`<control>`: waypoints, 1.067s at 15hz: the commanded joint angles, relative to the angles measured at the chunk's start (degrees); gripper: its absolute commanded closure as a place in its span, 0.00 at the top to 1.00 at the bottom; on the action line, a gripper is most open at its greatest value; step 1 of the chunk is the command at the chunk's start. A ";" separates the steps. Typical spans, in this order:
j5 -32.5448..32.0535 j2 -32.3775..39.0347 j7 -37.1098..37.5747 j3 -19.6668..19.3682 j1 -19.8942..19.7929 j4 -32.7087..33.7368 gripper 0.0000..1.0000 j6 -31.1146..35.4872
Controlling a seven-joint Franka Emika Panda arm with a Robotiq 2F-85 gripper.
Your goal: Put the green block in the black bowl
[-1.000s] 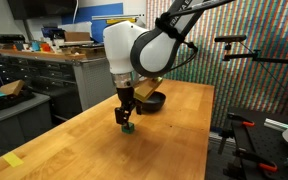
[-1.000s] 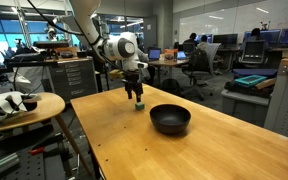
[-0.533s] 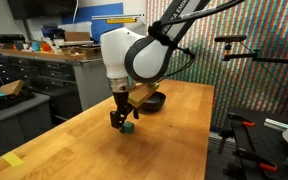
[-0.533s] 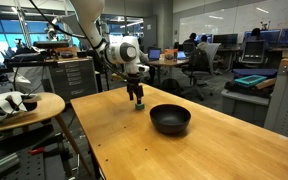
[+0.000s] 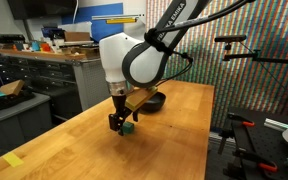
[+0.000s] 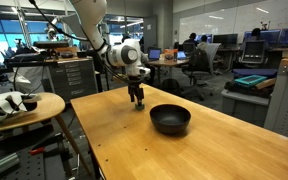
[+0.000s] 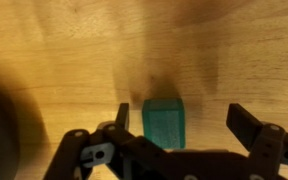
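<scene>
block (image 7: 164, 122) on table (image 6: 124, 150) | between fingers of hand (image 7: 182, 120) | bowl (image 6: 170, 119) nearby, apart

A light wooden table (image 6: 199, 150) with visible grain carries two things. A small green block (image 7: 164, 122) rests flat on the wood. A glossy black bowl (image 6: 170, 119) sits upright nearby, not touching the block.

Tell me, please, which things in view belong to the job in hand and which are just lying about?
Job: small dark green cube block on the wooden table; glossy black round bowl; gripper, jaws open either side of the block.
Lying about: strip of yellow tape; round wooden side table; teal tray.
</scene>
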 commanded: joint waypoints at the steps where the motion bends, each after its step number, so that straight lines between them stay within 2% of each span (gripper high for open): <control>1: 1.11 2.18 0.73 -1.97 1.19 2.56 1.00 0.98; 3: 1.32 2.83 0.67 -2.30 1.03 3.08 1.00 1.31; 5: 1.57 3.24 0.61 -2.57 0.94 3.63 0.74 1.47; 12: 1.92 2.19 -0.31 -2.69 0.94 4.29 0.20 1.08; 16: 2.00 1.41 -0.61 -2.53 0.82 4.43 0.17 0.84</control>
